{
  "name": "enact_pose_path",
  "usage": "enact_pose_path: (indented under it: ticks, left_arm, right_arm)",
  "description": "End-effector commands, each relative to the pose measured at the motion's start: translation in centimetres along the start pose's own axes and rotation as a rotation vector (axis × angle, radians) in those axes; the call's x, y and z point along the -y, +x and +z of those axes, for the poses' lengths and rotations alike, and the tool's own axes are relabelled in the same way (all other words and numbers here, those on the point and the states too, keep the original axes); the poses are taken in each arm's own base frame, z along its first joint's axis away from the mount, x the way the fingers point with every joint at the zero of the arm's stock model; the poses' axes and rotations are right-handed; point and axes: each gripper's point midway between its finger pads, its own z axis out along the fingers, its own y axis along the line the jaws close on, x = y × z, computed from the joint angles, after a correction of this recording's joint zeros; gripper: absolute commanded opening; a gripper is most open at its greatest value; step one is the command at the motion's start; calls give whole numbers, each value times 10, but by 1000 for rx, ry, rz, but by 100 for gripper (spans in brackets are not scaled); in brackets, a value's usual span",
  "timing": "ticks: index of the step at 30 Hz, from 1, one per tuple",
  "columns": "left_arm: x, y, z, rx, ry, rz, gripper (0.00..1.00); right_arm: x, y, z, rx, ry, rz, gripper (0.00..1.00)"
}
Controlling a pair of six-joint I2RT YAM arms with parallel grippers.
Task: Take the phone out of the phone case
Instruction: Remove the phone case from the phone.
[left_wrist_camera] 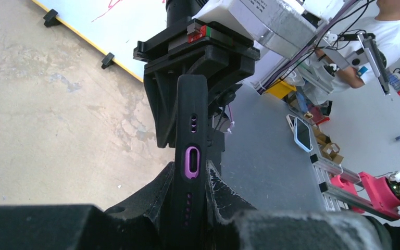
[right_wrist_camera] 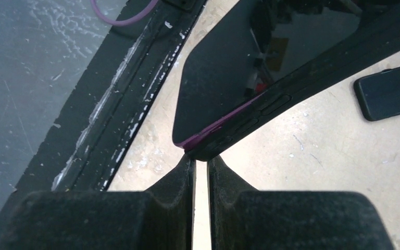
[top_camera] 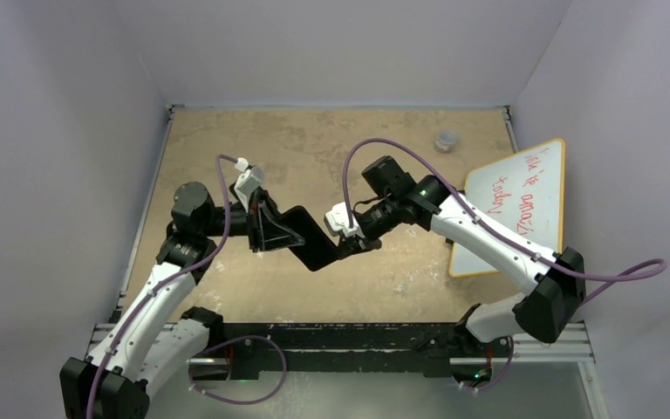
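Overhead, tan tabletop (top_camera: pixel 331 140), pale walls (top_camera: pixel 331 52), whiteboard (top_camera: pixel 532 188) at right, phone case (top_camera: pixel 314 243) aloft

a robotics lab: white booth walls (top_camera: pixel 331 52), aluminium rail (left_wrist_camera: pixel 338 190), worker (left_wrist_camera: pixel 390 28) at another rig (left_wrist_camera: pixel 367 49).

Centre: phone (right_wrist_camera: pixel 219 78) in its case (top_camera: pixel 316 244), roughly flat above the table (top_camera: pixel 314 148).
Left of it: left gripper (top_camera: pixel 299 237), around the case's end.
Right of it: right gripper (top_camera: pixel 350 250), at the opposite corner.
Right side: whiteboard (top_camera: pixel 519 201) on the table, partly under the right arm (top_camera: pixel 488 240).
Far right corner: small jar (top_camera: pixel 446 140), well apart.
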Motion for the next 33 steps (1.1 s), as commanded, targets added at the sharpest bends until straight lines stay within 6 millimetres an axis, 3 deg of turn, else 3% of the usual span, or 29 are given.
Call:
enact_pose_path:
  ticks: [1,6,10,17,22,26,28,33]
  left_arm:
    - [23,-6,0,-3,72,-12,0]
    - [25,-3,3,4,95,-35,0]
    - [14,1,4,8,49,-49,0]
    - [-17,6,6,34,-77,-61,0]
    - [-34,13,9,59,-110,-120,0]
    - [-48,5,7,105,-198,-126,0]
    - [-54,0,6,134,-239,-131,0]
    - [-72,-6,2,228,-327,-222,0]
  right_arm:
    - [39,-35,-6,42,98,-229,0]
    - [53,-41,-3,79,146,-239,0]
    - [58,-48,-1,146,168,-146,0]
    - [42,-50,5,282,97,30,0]
    - [44,-44,7,336,145,135,0]
    - [60,-17,1,256,309,266,11]
    - [70,1,-11,234,438,344,24]
    - [92,30,-57,335,778,543,48]
